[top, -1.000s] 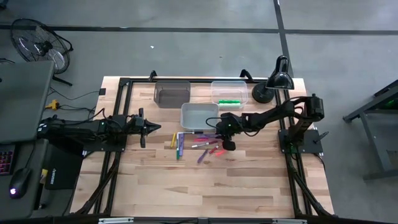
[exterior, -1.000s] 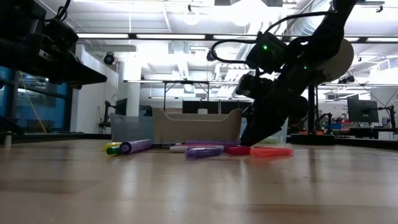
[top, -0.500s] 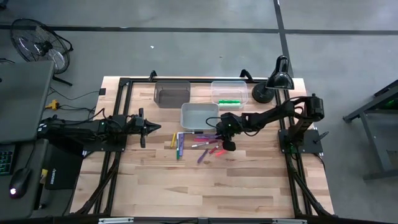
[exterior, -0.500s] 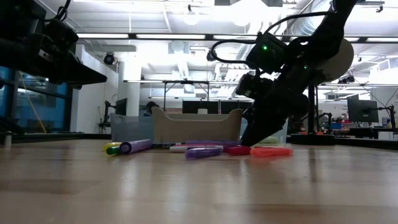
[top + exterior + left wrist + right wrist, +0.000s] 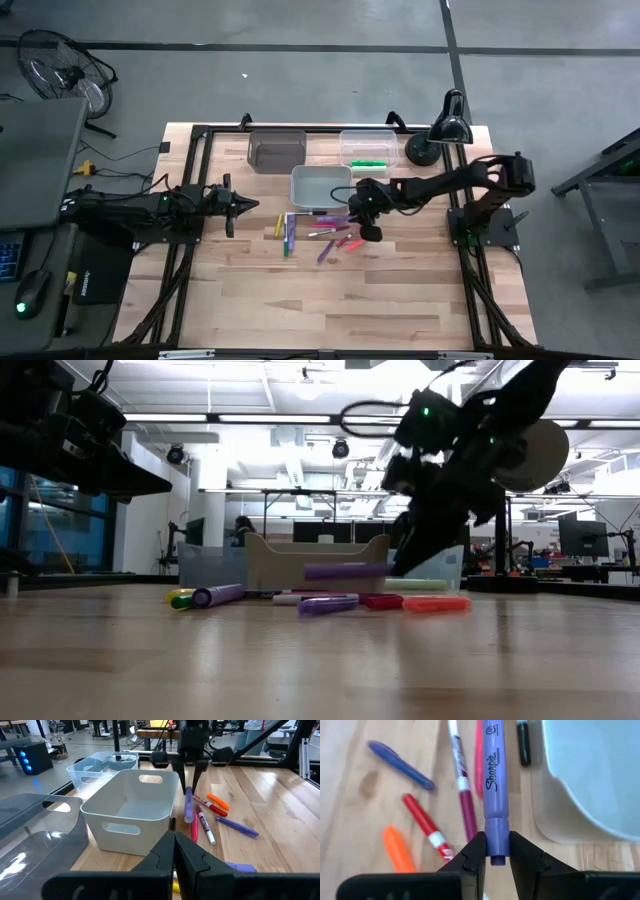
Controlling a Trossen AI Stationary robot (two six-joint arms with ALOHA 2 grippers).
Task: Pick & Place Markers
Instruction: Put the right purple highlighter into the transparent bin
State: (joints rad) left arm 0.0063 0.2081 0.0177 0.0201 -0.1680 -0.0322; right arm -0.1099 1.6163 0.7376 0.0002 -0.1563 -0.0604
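My right gripper (image 5: 354, 216) hangs just in front of the white bin (image 5: 320, 185), shut on a purple marker (image 5: 345, 571) that floats level above the table. Below it, several loose markers (image 5: 320, 238) lie flat on the wood: purple, red, orange, pink, yellow and green; the red (image 5: 425, 827) and orange (image 5: 397, 850) ones show close up in the right wrist view. My left gripper (image 5: 243, 206) waits shut at the table's left, clear of everything. My right gripper pinches the purple marker's end section (image 5: 497, 827) between its two fingers (image 5: 476, 852). The fingers come slanting down from the table's right. The marker sticks out beyond the fingertips toward the table's left, level and lifted clear of the table.
A grey bin (image 5: 277, 150) and a clear bin (image 5: 367, 147) holding a green marker (image 5: 367, 163) stand at the far edge, beside a black desk lamp (image 5: 440, 135). Bare wood lies toward the near edge.
My right gripper has risen, staying shut, and taken the purple marker up with it. The marker lay among the others on the table and now hangs level, clear of the wood. The other markers have stayed put.
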